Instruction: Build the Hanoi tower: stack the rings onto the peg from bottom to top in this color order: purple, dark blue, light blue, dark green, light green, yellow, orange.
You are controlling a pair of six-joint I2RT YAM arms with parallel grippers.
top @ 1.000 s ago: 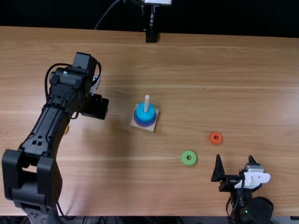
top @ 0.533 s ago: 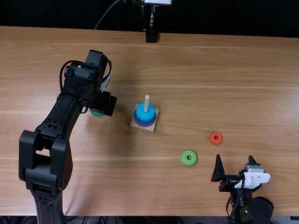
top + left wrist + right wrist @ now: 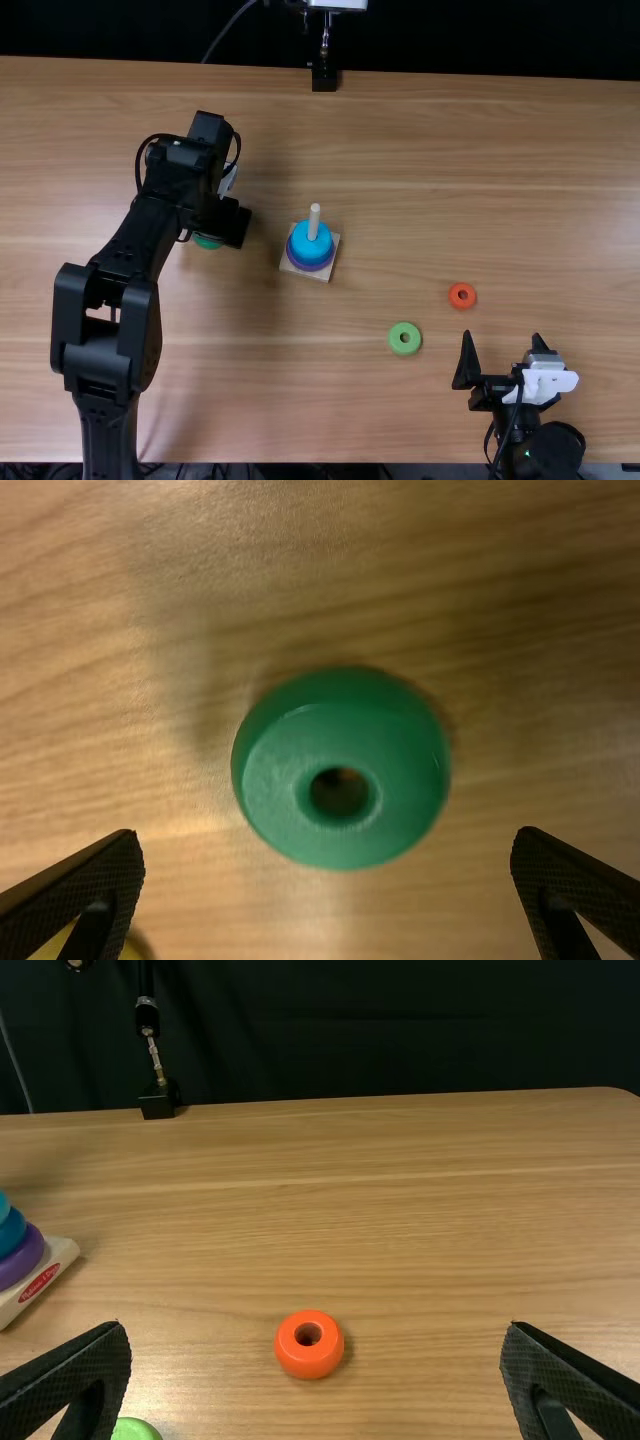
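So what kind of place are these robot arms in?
It looks like a robot test bench, maybe in a lab. There's a wooden table, a black curtain or backdrop behind it, and colored rings, like the orange one, set out for stacking.

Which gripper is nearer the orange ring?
Right. The right gripper is just nearside and right of the orange ring; the left gripper is past the ring stack, over the dark green ring.

Room around the dark green ring (image 3: 340, 730) — a yellow ring (image 3: 52, 945), probably, sits nearby.
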